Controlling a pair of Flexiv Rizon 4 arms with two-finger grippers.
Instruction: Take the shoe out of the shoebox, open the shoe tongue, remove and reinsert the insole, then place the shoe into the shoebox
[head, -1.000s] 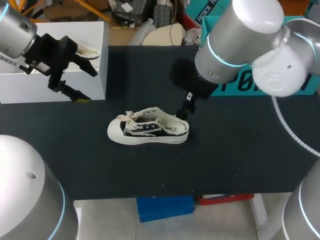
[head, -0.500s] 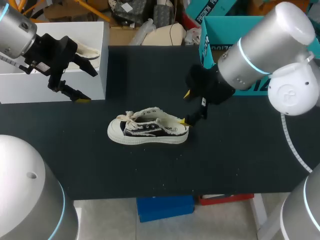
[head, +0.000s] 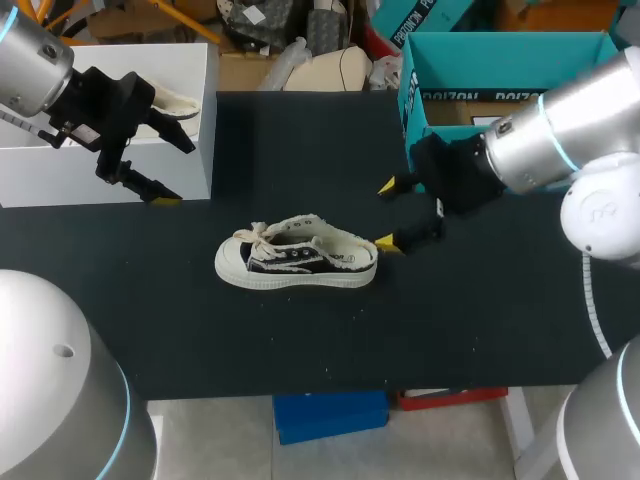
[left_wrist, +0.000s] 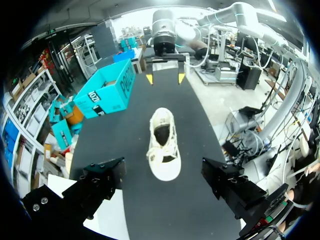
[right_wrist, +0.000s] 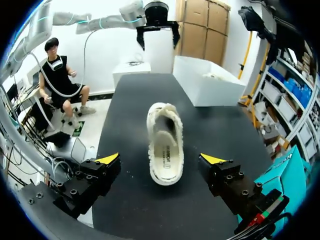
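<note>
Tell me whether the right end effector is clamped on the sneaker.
No, the right end effector stands wide open, with clear gaps to the sneaker between its fingers.

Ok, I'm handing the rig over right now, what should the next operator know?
Left claw open, by the white box at the table's far left.
Right claw open, just behind the shoe, at its heel, not touching.
Done: shoe out of its box, upright mid-table, insole lying inside.
Left: shoe back into the box. Whether the insole step is done, I cannot tell.

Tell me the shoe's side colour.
Shoe: black sides, white sole and toe; clearest in head view.
</note>
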